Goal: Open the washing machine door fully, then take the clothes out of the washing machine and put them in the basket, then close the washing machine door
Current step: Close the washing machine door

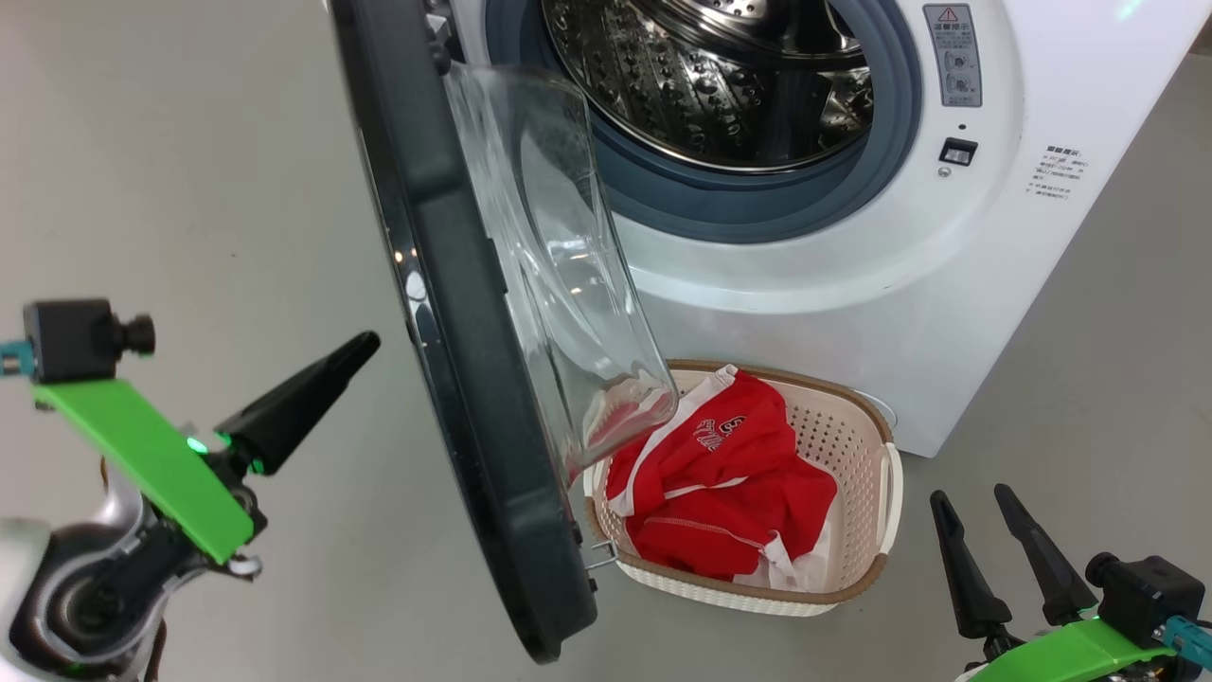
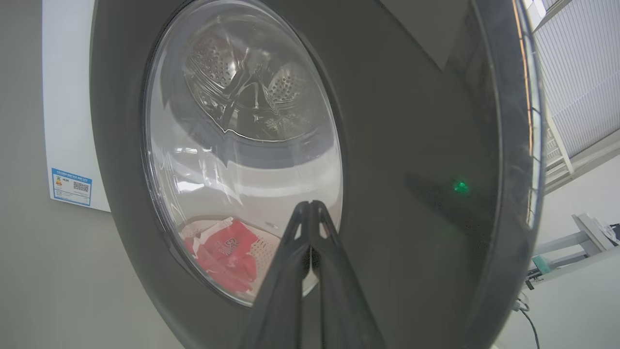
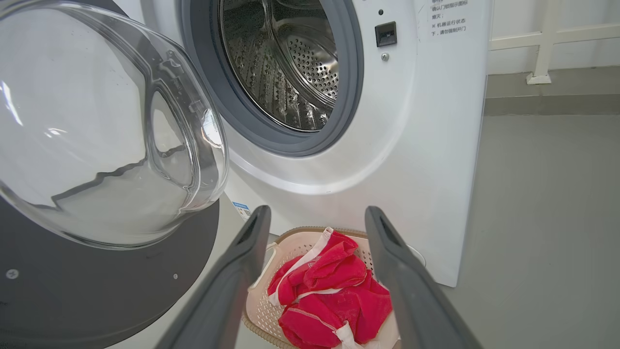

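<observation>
The left gripper (image 1: 365,343) has its two dark fingers pressed together with nothing between them. It points at the outer face of the washing machine door (image 1: 454,332) from close by; whether the tips touch the rim I cannot tell. The door stands swung out, edge-on to the head camera, its glass bowl bulging toward the washing machine (image 1: 852,284).

The left wrist view gives what the others do not: the door's glossy black front, with drum and red fabric seen through the glass. It also shows a small blue label (image 2: 71,186) bearing a QR code on the white cabinet, its print too small to read.

The head and right wrist views show the inner side: the steel drum (image 1: 710,85), a grey warning sticker (image 1: 953,55) with pictograms, and a block of Chinese characters (image 3: 448,19) too small to make out.

The clothes (image 1: 739,474) lie in the basket (image 1: 876,493) on the floor against the machine's foot. Their white lettering is creased and not legible in full.

At the lower right, the right gripper (image 1: 971,494) is spread wide and empty — its wrist view frames the basket between its fingers.
</observation>
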You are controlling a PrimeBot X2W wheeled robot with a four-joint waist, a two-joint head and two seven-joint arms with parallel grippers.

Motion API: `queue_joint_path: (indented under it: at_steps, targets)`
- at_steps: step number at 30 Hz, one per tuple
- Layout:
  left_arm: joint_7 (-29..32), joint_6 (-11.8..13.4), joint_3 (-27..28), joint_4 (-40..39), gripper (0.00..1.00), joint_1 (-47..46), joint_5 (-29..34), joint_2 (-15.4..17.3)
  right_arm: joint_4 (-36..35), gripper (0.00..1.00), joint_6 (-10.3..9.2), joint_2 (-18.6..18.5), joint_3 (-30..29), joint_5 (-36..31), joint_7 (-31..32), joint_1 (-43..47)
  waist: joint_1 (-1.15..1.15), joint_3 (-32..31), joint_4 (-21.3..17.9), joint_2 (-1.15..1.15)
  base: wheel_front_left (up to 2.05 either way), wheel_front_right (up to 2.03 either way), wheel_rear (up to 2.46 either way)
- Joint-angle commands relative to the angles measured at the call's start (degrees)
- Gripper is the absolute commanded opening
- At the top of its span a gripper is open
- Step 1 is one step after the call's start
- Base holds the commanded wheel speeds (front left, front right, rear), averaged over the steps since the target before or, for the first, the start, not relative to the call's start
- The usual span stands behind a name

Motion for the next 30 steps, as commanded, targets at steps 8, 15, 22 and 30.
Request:
queue_joint_path:
  at_steps: [8,15,22,30]
  targets:
    - [-6.7,-0.4,1.7,3.2,0.38,4.3,1.1,1.8,-1.1,1.0,0.37,-0.7,1.7,-0.3,-0.4,-0.7,0.0,-0.9,0.1,0.0,0.0,0.0,0.0]
    - [-13.0,-0.4,-0.5,8.0,0.74,9.2,1.8,0.4,-1.2,1.0,0.37,-0.6,1.9,-0.3,-0.4,-0.4,0.0,-1.5,0.3,0.0,0.0,0.0,0.0]
    - [-20.4,-0.4,-1.9,11.9,1.0,11.9,2.3,-1.0,-1.1,1.0,0.37,-0.8,2.1,-0.2,-0.4,-0.7,0.0,-1.3,0.2,0.0,0.0,0.0,0.0]
    - [-30.3,-0.4,-5.2,14.6,1.0,13.3,5.2,-1.9,-1.0,1.0,0.37,-0.9,2.0,-0.2,-0.4,-0.8,0.0,-1.2,0.0,0.0,0.0,0.0,0.0]
